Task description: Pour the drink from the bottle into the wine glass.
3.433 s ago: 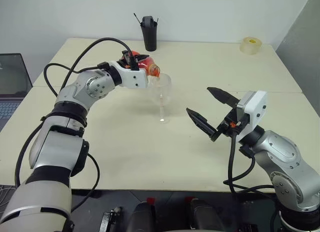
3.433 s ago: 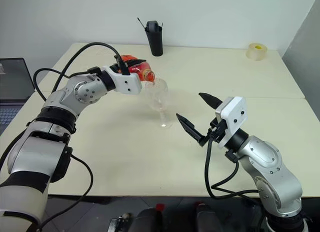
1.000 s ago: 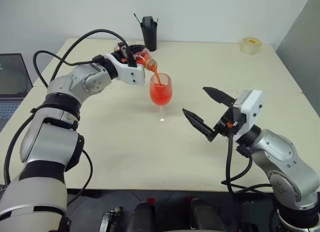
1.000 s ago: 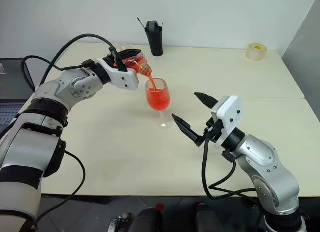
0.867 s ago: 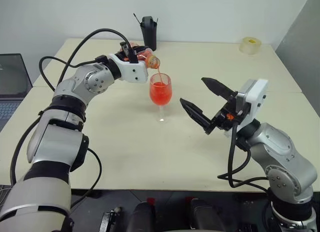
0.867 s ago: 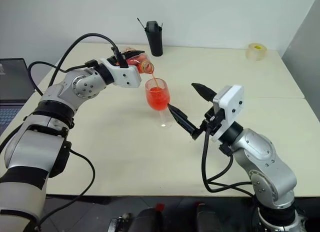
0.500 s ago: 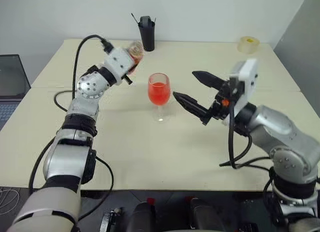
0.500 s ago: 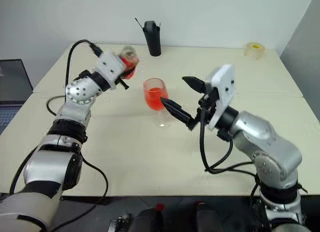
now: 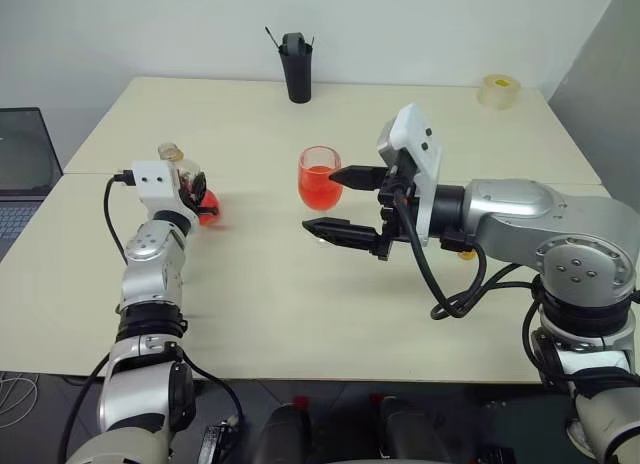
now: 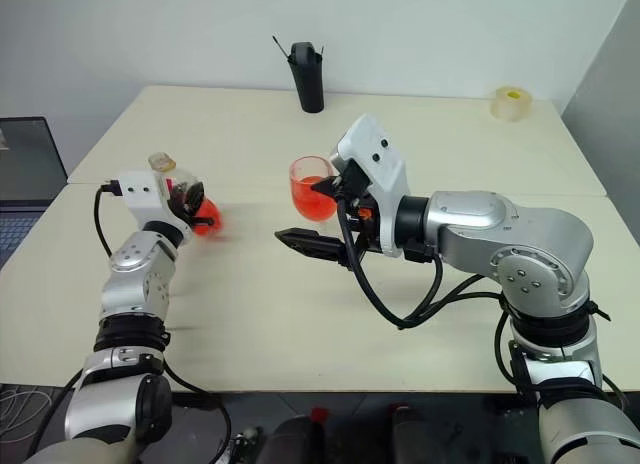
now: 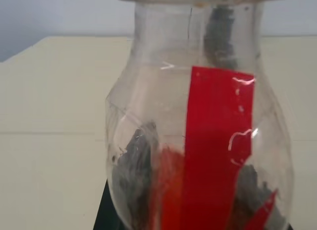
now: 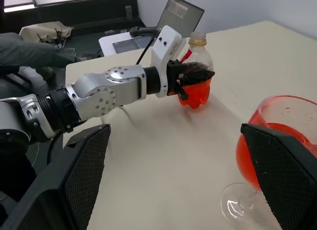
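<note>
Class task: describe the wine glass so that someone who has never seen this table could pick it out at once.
Near the middle of the cream table, just ahead of the right gripper with its open jaws, stands the wine glass. It alone has a stem and is filled with red-orange drink.

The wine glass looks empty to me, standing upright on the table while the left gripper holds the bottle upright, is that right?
Not quite: the wine glass is not empty; the left eye view shows its bowl holding the red-orange drink. The rest stands: it is upright on the table, and the left gripper holds the bottle upright.
</note>
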### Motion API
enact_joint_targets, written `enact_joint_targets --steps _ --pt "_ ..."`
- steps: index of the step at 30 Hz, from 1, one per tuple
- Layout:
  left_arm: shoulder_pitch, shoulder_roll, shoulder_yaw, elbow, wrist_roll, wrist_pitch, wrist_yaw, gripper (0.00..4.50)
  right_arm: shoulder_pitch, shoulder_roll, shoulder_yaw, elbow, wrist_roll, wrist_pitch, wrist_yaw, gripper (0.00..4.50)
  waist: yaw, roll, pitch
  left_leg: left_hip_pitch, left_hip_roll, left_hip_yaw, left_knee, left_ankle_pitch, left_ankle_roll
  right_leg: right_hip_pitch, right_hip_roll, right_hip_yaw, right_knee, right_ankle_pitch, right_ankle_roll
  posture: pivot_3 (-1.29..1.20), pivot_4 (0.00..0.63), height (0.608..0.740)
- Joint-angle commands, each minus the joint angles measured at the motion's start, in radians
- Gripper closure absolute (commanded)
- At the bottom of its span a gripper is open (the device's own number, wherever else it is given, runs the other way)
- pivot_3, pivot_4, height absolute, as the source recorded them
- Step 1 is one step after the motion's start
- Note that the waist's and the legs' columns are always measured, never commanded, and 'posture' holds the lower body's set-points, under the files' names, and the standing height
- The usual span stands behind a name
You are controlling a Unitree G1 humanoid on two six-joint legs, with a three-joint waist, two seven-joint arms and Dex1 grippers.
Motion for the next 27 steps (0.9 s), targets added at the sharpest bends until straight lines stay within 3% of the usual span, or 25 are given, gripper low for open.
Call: enact_joint_targets --steps 1,12,27 --pt "0.002 -0.015 0.005 -0.045 0.000 -0.021 0.023 3.57 -0.013 -0.008 -0.017 -0.017 0.002 0.003 0.012 0.00 0.003 0.000 0.000 0.000 0.000 0.000 0.000 0.000 0.000 0.000 0.000 0.000 0.000 0.000 0.000 0.00 0.150 0.740" --pt "0.046 -0.026 0.009 -0.059 0.008 -0.027 0.052 0.02 -0.006 -0.016 -0.017 -0.030 -0.005 0.008 0.017 0.00 0.003 0.000 0.000 0.001 0.001 0.001 0.000 0.000 0.000 -0.001 0.000 0.001 0.000 0.000 0.000 0.00 0.150 0.740" --pt "0.253 0.102 0.035 -0.399 -0.106 0.206 -0.137 0.02 0.035 -0.023 -0.006 -0.042 -0.020 -0.044 0.095 0.00 0.003 0.000 0.000 0.001 0.001 0.001 -0.001 -0.002 0.003 -0.001 0.000 0.002 -0.001 0.000 0.000 0.00 0.150 0.740"
